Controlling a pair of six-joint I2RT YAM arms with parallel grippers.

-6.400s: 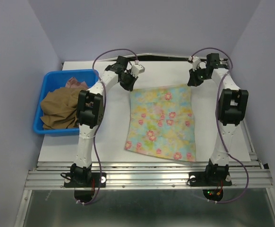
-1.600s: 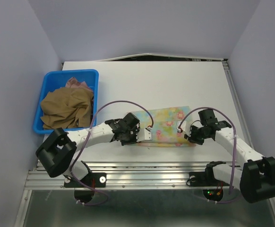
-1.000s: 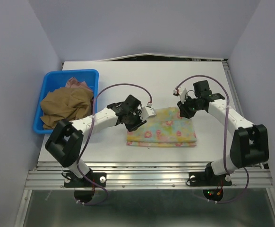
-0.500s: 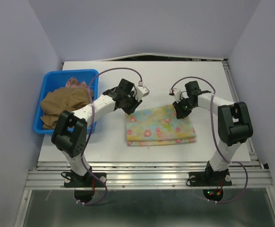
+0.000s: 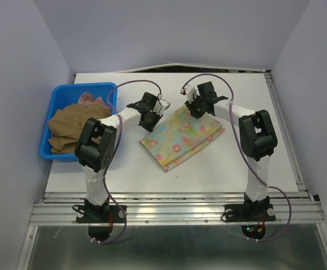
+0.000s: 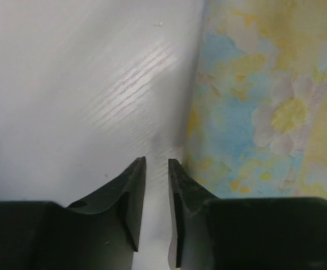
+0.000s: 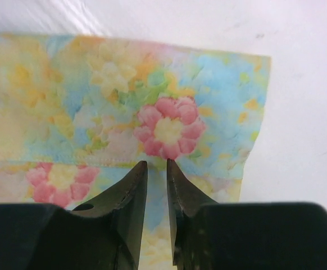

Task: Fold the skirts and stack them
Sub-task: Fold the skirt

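Observation:
The pastel yellow-blue skirt with pink flowers lies folded and slanted on the white table. It also shows in the left wrist view and the right wrist view. My right gripper sits on the skirt's far corner, its jaws a narrow slit apart with nothing between them. My left gripper is just off the skirt's far left edge, its jaws nearly together over bare table with nothing in them. The brown skirt and the dusty pink skirt lie crumpled in the bin.
The blue plastic bin stands at the table's left edge, close to my left arm. The white table runs to grey walls at the back and sides. A metal rail crosses the near edge.
The flat skirt was folded in half toward the front. In the last half second both grippers moved back and the folded skirt turned, its right end swinging to the far side.

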